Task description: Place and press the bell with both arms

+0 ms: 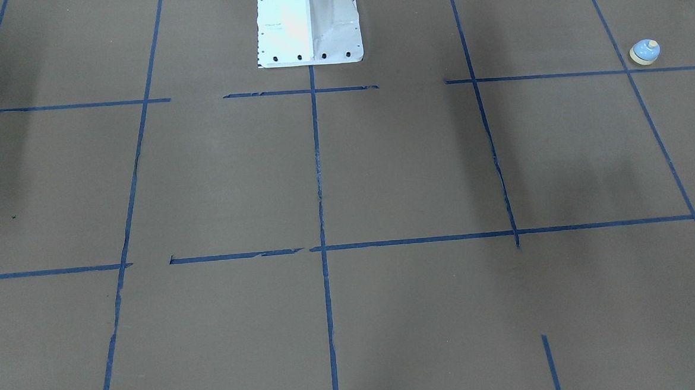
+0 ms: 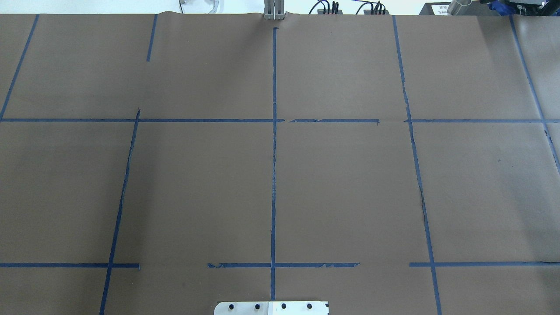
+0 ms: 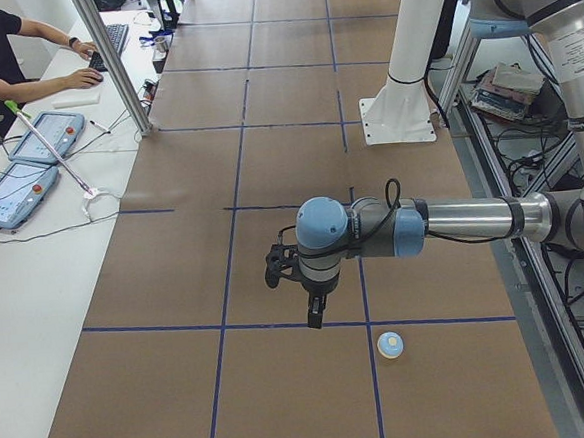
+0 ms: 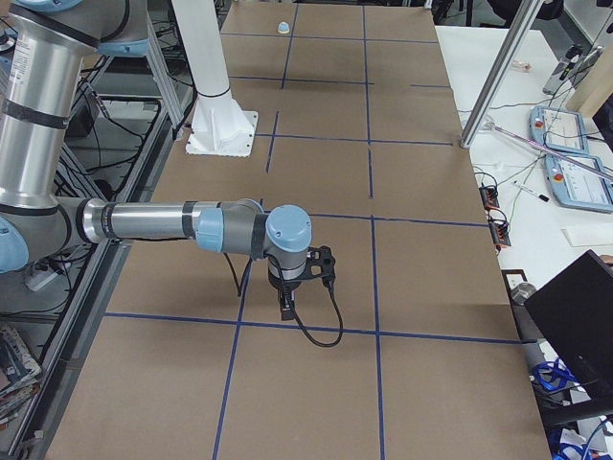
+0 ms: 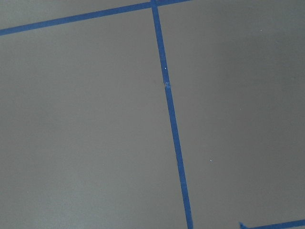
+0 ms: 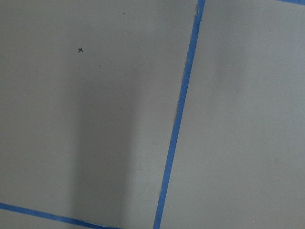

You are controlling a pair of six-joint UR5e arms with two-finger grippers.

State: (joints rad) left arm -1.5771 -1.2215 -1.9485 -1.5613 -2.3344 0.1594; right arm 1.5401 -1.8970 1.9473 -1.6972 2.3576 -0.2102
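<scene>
The small light-blue bell (image 1: 644, 52) with a cream base and button stands upright on the brown table, near the robot's left end. It also shows in the exterior left view (image 3: 390, 344) and, far off, in the exterior right view (image 4: 283, 27). My left gripper (image 3: 316, 316) hangs above the table a short way from the bell, apart from it. My right gripper (image 4: 285, 309) hangs above the table at the other end, far from the bell. I cannot tell whether either gripper is open or shut. Both wrist views show only brown paper and blue tape.
The white bolted pedestal (image 1: 309, 24) stands at the robot's edge of the table. Blue tape lines (image 2: 274, 175) divide the brown paper into squares. An operator (image 3: 0, 59) sits at a side desk with tablets (image 3: 14, 183). A metal post (image 3: 111, 61) stands at the table's far edge.
</scene>
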